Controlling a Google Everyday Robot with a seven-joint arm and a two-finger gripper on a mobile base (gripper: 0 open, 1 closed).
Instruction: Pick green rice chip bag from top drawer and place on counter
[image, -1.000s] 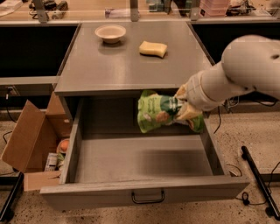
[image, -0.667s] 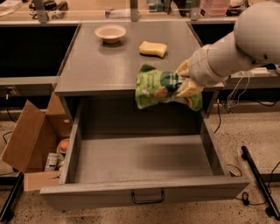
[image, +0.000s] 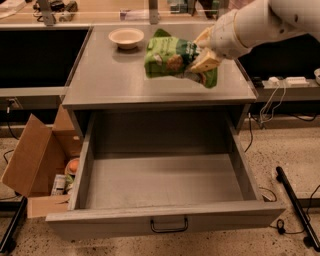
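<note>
The green rice chip bag (image: 169, 57) hangs in the air over the right middle of the counter (image: 107, 77), tilted, with its left end free. My gripper (image: 201, 59) comes in from the upper right on a white arm and is shut on the bag's right end. The top drawer (image: 165, 222) stands pulled fully open below the counter, and its grey inside shows nothing in it. The dark wire handle (image: 169, 225) is on its front panel.
A small cream bowl (image: 126, 37) sits at the back of the counter, left of the bag. An open brown cardboard box (image: 37, 160) with items stands on the floor left of the drawer. Cables and a dark bar (image: 295, 205) lie on the floor at the right.
My gripper has lifted the bag from above the drawer's back edge up and backward, so it now hangs over the counter top. The yellow sponge is now hidden behind the bag.
</note>
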